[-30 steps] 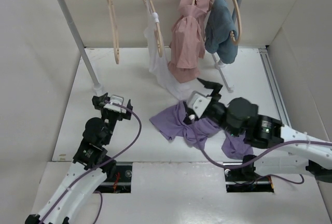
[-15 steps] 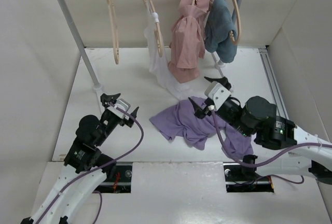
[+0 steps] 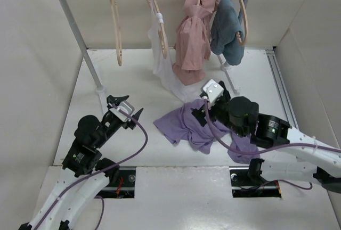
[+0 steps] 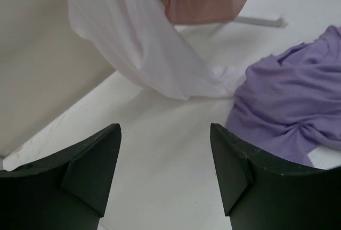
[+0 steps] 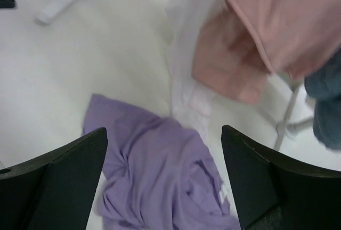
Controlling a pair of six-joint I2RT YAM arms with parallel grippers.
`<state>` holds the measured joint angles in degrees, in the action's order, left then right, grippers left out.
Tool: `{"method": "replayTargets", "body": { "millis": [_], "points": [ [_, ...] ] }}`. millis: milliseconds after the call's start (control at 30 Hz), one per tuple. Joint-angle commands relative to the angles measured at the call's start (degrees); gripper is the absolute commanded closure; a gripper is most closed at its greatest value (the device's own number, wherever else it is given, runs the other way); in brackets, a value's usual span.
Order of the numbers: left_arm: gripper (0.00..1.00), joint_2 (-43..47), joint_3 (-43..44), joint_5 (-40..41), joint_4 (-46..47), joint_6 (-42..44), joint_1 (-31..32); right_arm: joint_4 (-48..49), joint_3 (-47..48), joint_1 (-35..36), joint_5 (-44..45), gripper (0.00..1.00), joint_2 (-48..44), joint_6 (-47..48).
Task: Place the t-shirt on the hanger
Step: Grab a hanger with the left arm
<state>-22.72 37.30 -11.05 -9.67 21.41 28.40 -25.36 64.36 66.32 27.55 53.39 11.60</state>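
Note:
The lavender t-shirt (image 3: 184, 126) lies crumpled on the white table, near the middle. It shows at the right of the left wrist view (image 4: 293, 91) and below the jaws in the right wrist view (image 5: 160, 177). The bare wooden hanger (image 3: 114, 22) hangs on the rail at the back left. My right gripper (image 3: 201, 110) is open and empty, hovering high over the shirt's far edge. My left gripper (image 3: 125, 110) is open and empty, left of the shirt and apart from it, pointing towards it (image 4: 165, 171).
A clothes rack (image 3: 80, 38) stands at the back. On it hang hangers with a white garment (image 3: 162, 65), a dusty pink garment (image 3: 192, 43) and a blue-grey garment (image 3: 229, 33). The white garment's hem touches the table by the shirt. Rack feet (image 3: 99, 89) stand on the table.
My right gripper swung right, then back left over the shirt. The shirt lies as it did a second ago. My left arm moved slightly up and to the right.

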Motion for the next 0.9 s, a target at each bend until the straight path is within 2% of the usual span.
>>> {"method": "replayTargets", "body": {
  "millis": [0, 33, 67, 167, 333, 633, 667, 767, 800, 867],
  "points": [
    [0.36, -0.04, 5.06, -6.18, -0.42, 0.83, 0.25, -2.21, 10.58, -0.14, -10.1, 0.08, 6.01, 3.69],
    [0.36, -0.04, 5.06, -5.66, -0.44, 0.83, 0.25, -3.45, 17.49, -0.14, -11.89, 0.08, 8.12, 3.7],
    [0.36, -0.04, 5.76, -5.65, -1.22, 1.61, 0.25, -4.42, 20.95, -0.14, -13.39, 0.08, 11.44, 3.7],
    [0.36, 0.57, 8.4, -10.65, -1.84, 6.18, 0.25, -1.28, 28.45, -0.14, -15.07, 0.07, 13.15, 4.22],
    [0.31, -3.02, 17.25, -13.73, 3.59, 5.41, 0.77, 11.37, 27.05, -0.14, -15.6, 0.07, 10.69, 8.0],
    [0.3, -13.75, 33.18, -12.95, 9.22, -8.13, 0.78, 11.38, 25.21, -0.14, -17.52, 0.07, 12.53, 9.15],
    [0.32, -14.54, 34.32, -12.95, 9.84, -8.14, 0.78, 11.91, 24.59, -0.14, -17.53, 0.07, 12.01, 9.15],
    [0.33, -18.49, 38.45, -4.63, 13.0, -9.63, 0.78, 12.62, 22.92, -0.14, -18.06, 0.07, 12.01, 9.15],
    [0.31, -21.81, 41.33, 3.15, 13.01, -9.63, 0.78, 13.14, 22.92, -0.14, -18.06, 0.07, 11.48, 9.15],
    [0.29, -26.47, 46.08, 11.71, 11.97, -10.24, 0.78, 13.15, 21.61, -0.14, -18.06, 0.07, 11.48, 9.15]
  ]
}}
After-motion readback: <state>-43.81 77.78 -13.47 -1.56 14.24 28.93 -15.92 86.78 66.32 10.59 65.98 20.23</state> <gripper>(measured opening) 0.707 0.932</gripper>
